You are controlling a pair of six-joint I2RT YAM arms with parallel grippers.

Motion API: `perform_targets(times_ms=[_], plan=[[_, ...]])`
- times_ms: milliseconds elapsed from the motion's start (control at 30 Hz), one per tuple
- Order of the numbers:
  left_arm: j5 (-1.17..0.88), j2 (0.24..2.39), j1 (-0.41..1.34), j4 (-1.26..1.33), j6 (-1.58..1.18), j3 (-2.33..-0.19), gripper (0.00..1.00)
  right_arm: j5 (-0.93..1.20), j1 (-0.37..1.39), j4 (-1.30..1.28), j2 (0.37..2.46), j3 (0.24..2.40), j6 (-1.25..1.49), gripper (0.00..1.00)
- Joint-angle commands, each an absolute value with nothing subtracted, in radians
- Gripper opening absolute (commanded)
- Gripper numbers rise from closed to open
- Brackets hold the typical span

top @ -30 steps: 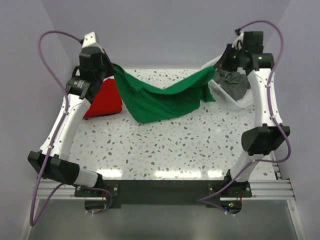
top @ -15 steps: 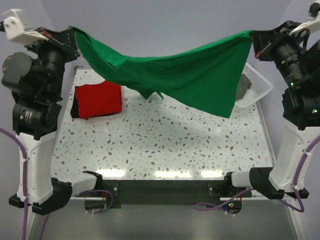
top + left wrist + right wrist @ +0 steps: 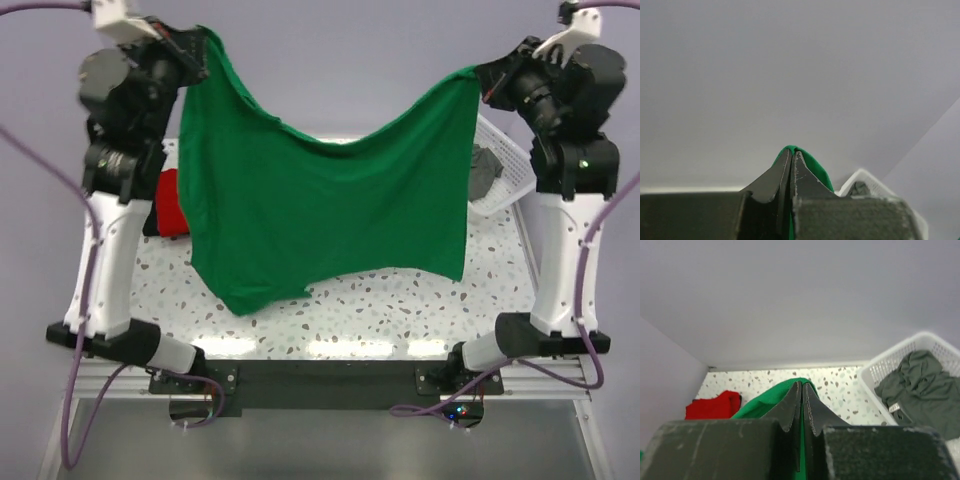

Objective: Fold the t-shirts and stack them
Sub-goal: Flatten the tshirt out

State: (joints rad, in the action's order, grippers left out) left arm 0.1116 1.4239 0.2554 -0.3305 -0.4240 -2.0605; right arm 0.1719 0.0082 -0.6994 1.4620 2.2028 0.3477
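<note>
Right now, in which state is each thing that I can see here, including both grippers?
green t-shirt: held up, spread open, hanging between the two grippers.
red t-shirt: lying on the table, partly hidden.
dark grey t-shirt: crumpled inside the basket.
basket: upright, holding the dark grey t-shirt.
left gripper: shut on the green t-shirt.
right gripper: shut on the green t-shirt.

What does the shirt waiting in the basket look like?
At the speckled table's far right corner stands a white lattice basket. Crumpled inside it lies the dark grey t-shirt. Unlike the green shirt hanging spread in the air and the red shirt lying at far left, it is dull and bunched up.
</note>
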Motion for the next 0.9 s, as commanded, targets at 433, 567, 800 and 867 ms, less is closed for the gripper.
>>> perform_targets(times_ms=[433,567,800,867], plan=[[0.005,1.539,0.249,-0.342,-0.379,-2.18,0.0,0.097,0.011,-0.676,1.471,2.201,0.321,0.0],[-0.026,1.45,0.249,-0.347,-0.385,-2.181,0.0,0.068,0.009,-0.667,1.413,2.23,0.311,0.0],[-0.018,1.325,0.249,-0.408,-0.38,-2.201,0.0,0.003,0.012,-0.68,1.319,2.299,0.259,0.0],[-0.006,1.298,0.249,-0.439,-0.382,-2.218,0.0,0.003,0.012,-0.677,1.286,2.298,0.256,0.0]])
